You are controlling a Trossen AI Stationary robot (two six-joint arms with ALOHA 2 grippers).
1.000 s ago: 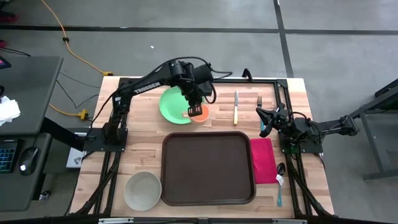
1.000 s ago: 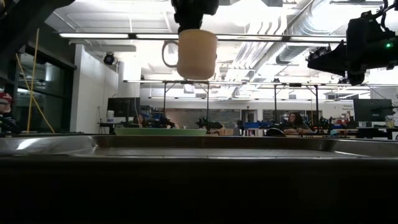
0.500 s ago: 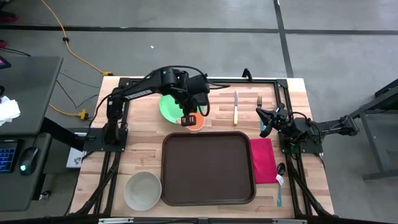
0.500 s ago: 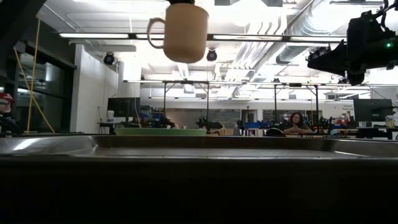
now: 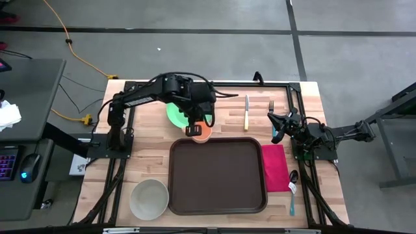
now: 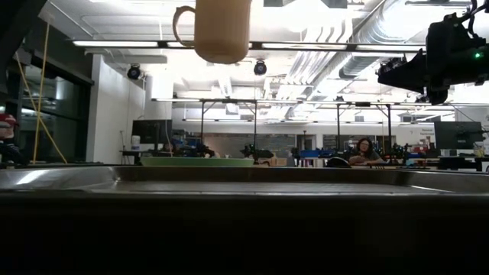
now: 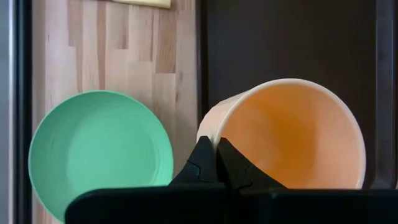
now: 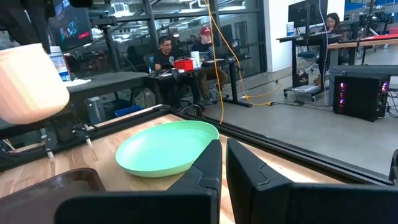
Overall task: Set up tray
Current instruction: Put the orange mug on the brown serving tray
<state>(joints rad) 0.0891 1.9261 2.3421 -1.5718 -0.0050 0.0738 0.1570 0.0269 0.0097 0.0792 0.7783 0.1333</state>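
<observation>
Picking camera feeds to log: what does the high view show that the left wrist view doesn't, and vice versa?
Only the high view: the right gripper shut and idle near the fork, the knife, the pink napkin, the pale bowl, and the whole tray.
Only the left wrist view: the mug's rim pinched between the left gripper's fingers.
Both: the mug, the green plate, part of the tray, the wooden table.

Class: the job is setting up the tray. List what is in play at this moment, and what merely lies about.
In play: tray; orange cup, held aloft by the left gripper.

Lying about: green plate, knife, fork, pink napkin, grey bowl, right gripper, shut, idle.
</observation>
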